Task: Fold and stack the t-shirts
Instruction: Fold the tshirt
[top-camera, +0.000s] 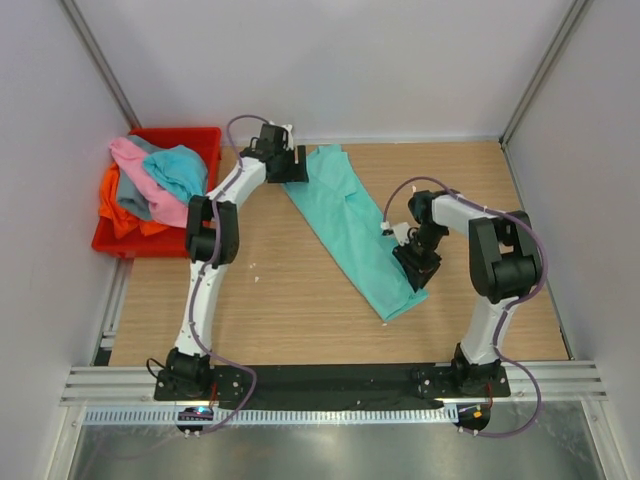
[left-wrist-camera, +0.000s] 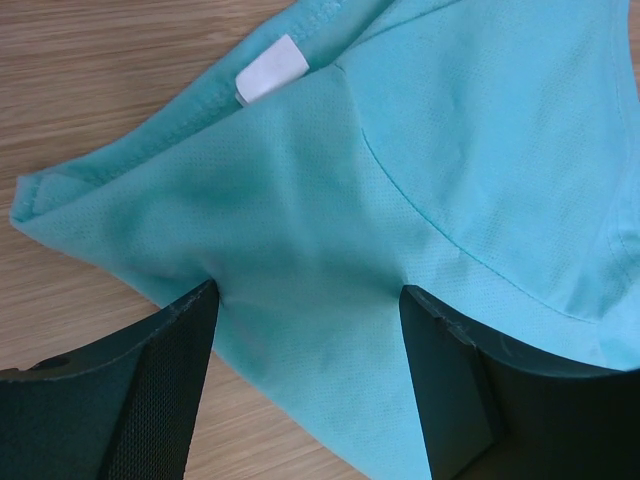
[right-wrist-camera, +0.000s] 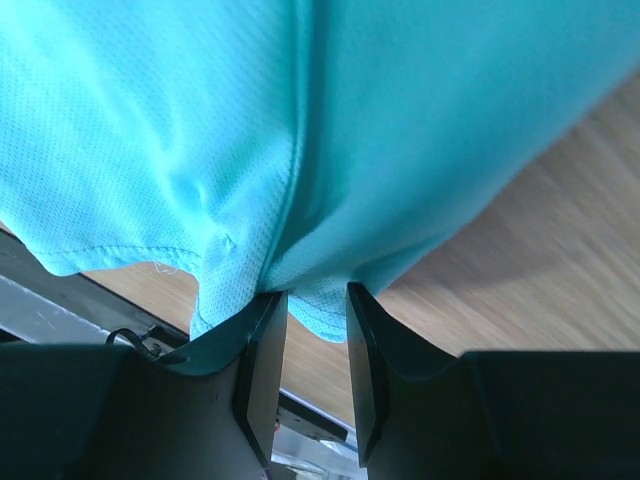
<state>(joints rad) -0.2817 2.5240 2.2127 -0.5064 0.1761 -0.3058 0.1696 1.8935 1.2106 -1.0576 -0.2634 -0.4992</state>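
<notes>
The mint green t-shirt (top-camera: 350, 225) lies as a long folded strip running diagonally across the table. My left gripper (top-camera: 290, 165) is at its far end, by the collar. There its jaws stand open and wide (left-wrist-camera: 308, 290), their tips pressed onto the cloth (left-wrist-camera: 300, 200) near a white label (left-wrist-camera: 270, 70). My right gripper (top-camera: 415, 265) is at the strip's near end. It is partly open around a bunched fold (right-wrist-camera: 314, 292) of the mint green t-shirt (right-wrist-camera: 300, 120) close to the hem, lifted a little off the wood. The pink (top-camera: 150, 185), turquoise (top-camera: 180, 168), orange (top-camera: 115, 205) and grey (top-camera: 135, 205) t-shirts are heaped in the bin.
The red plastic bin (top-camera: 205, 135) stands at the far left corner, against the left wall. White walls close off the table at the back and on both sides. A black strip and a metal rail (top-camera: 330, 385) with the arm bases run along the near edge.
</notes>
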